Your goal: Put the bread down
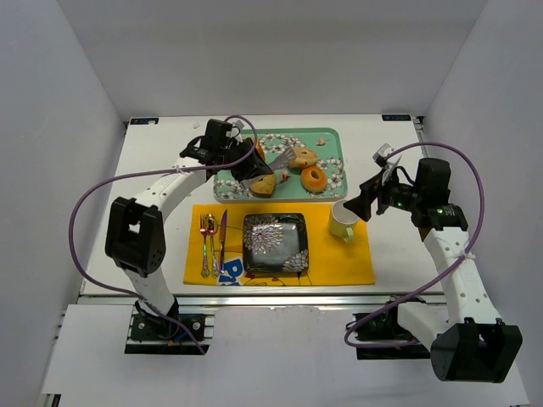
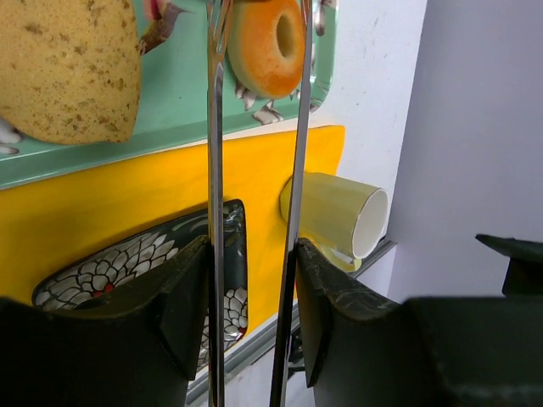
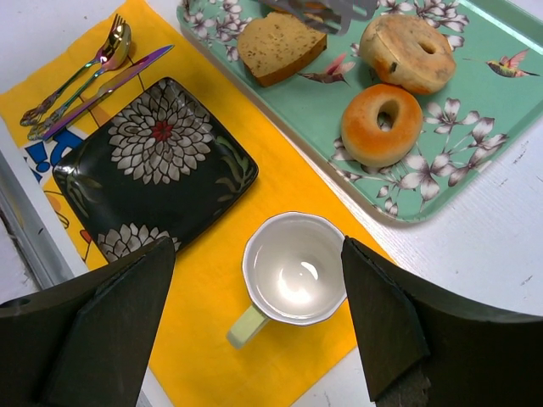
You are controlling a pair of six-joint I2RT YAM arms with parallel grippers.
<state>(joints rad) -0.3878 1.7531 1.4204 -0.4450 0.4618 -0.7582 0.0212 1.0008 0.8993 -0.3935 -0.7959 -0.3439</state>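
A brown bread slice (image 1: 263, 184) lies at the near left of the green flowered tray (image 1: 329, 136), seen close in the left wrist view (image 2: 68, 68) and the right wrist view (image 3: 278, 47). My left gripper (image 1: 244, 166) is shut on metal tongs (image 1: 277, 158), whose two arms (image 2: 215, 170) run between my fingers (image 2: 252, 280). The tong tips (image 3: 310, 7) hover over the tray just beyond the bread and hold nothing. The black flowered plate (image 1: 275, 242) sits on the yellow mat. My right gripper (image 1: 370, 203) is open, above the cup (image 3: 294, 271).
An orange bagel (image 1: 314, 178) and a paler bagel (image 1: 303, 156) lie on the tray. A pale green cup (image 1: 343, 220) stands right of the plate. A fork and knife (image 1: 210, 242) lie left of the plate. White walls enclose the table.
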